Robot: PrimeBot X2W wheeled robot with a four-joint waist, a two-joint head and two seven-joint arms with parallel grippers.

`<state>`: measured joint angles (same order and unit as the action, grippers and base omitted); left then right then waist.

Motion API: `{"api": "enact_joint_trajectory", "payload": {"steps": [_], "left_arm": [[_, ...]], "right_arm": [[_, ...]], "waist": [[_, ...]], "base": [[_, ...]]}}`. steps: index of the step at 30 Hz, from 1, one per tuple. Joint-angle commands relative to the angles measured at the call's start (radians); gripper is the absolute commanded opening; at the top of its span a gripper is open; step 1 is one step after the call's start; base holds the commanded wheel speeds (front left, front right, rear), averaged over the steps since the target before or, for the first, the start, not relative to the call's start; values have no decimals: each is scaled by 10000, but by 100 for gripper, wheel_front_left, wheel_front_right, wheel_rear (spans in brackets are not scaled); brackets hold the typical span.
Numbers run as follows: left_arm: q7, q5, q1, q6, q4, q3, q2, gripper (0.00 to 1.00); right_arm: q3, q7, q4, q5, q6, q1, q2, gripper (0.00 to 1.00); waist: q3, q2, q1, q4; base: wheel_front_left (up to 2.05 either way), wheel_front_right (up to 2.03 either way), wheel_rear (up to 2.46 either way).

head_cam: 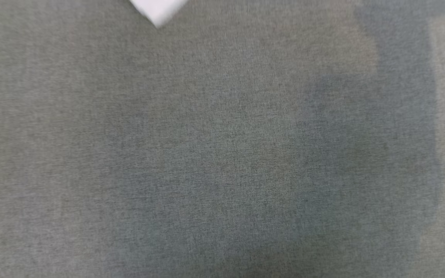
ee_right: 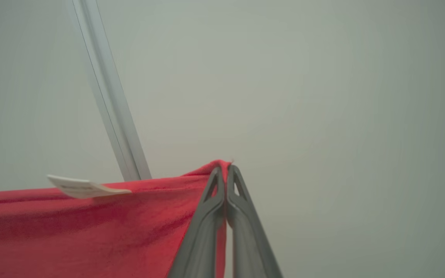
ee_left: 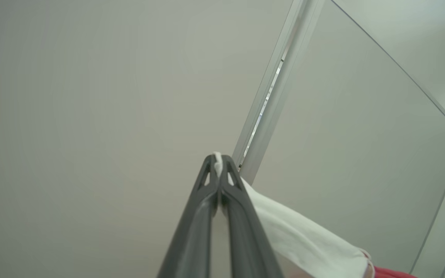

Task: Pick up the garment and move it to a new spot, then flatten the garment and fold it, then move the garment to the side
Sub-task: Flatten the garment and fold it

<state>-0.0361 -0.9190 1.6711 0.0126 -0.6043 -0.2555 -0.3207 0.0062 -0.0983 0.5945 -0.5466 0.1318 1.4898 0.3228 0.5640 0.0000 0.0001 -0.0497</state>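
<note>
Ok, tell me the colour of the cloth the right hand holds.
Red garment, best seen in right wrist view.

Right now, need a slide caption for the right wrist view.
Right gripper, fingers shut on the edge of the red garment, a pale tag sticking out along that edge.

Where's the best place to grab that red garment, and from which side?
Pinch the garment at the end of its upper edge, as the right gripper does, jaws shut on a small peak. The edge runs taut from there, so coming from that outer side probably keeps it spread.
</note>
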Motion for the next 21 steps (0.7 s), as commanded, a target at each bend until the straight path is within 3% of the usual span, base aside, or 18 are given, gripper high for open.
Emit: {"api": "enact_joint_trajectory", "payload": {"steps": [1,5,10,15,20,21], "left_arm": [[648,115,672,386,-392,90,45,0],[2202,111,1730,1033,-1154,154,304,0],[2339,-463,1557,1168,-1404,-322,337,0],[2362,-1275,-399,1170,-920,-1085,-67,0],[2134,-2190,-3667,1169,-722,-1771,-321,0],[2134,-2190,-3667,1169,-722,-1771,-321,0]], "right_arm": [[37,544,358,313,-21,489,8,0],[310,1850,1198,809,-22,1379,114,0],[1002,2312,1963,767,-21,1656,251,0],[1783,2703,2755,787,-23,828,463,0],[2511,2946,3526,618,-24,-1272,988,0],[2511,2946,3526,618,-24,-1272,988,0]], "waist": [[576,0,-1,-114],[863,0,-1,117],[1389,0,-1,561],[1568,0,-1,930],[1000,0,-1,1126],[1000,0,-1,1126]], "base": [[0,0,0],[0,0,0],[0,0,0],[0,0,0],[0,0,0],[0,0,0]]}}
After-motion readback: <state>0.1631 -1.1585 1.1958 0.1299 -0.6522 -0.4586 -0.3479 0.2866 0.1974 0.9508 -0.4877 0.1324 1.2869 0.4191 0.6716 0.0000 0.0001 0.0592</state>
